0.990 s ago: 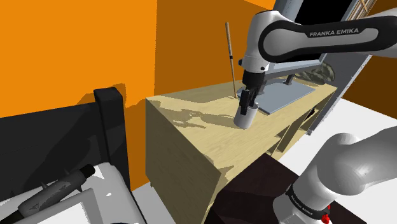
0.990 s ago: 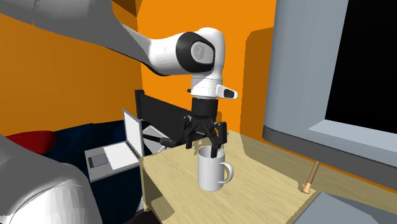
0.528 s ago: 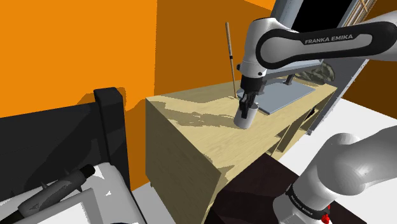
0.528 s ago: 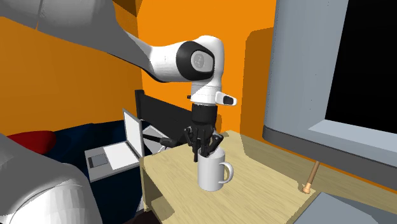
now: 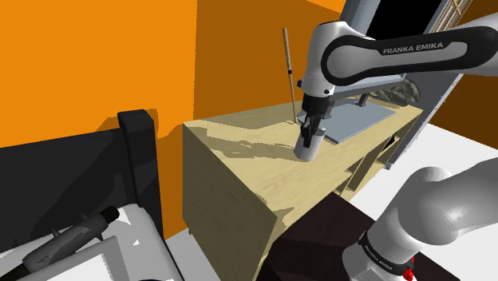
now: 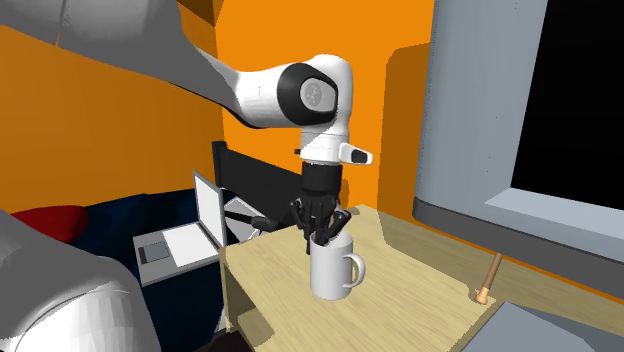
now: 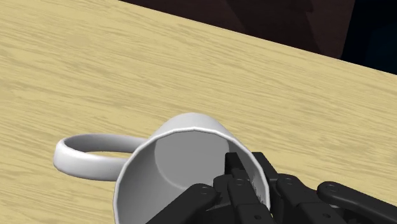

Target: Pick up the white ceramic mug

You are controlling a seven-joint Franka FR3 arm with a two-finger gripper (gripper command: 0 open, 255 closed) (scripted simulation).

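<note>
A white mug (image 6: 333,274) stands upright on the pale wooden table (image 6: 400,312), its handle (image 6: 357,270) toward the second exterior view's right. My black gripper (image 6: 320,238) comes down from above and is shut on the mug's rim, one finger inside and one outside the wall. In the shoulder view the gripper (image 5: 310,128) sits on top of the mug (image 5: 306,148) near the middle of the table (image 5: 239,164). The wrist view looks into the mug (image 7: 168,168), with the gripper (image 7: 247,178) clasping the rim on the side opposite the handle (image 7: 86,156).
A thin wooden stick (image 5: 289,68) stands upright behind the mug by the orange wall. A grey monitor base (image 5: 355,120) lies just beyond the mug. A black panel (image 5: 142,160) and an open laptop (image 6: 190,235) sit off the table's far side. The table edge (image 5: 275,219) is near.
The gripper came down onto the mug's rim and its fingers closed from wide apart onto the wall. Over the last half second nothing visibly moved.
</note>
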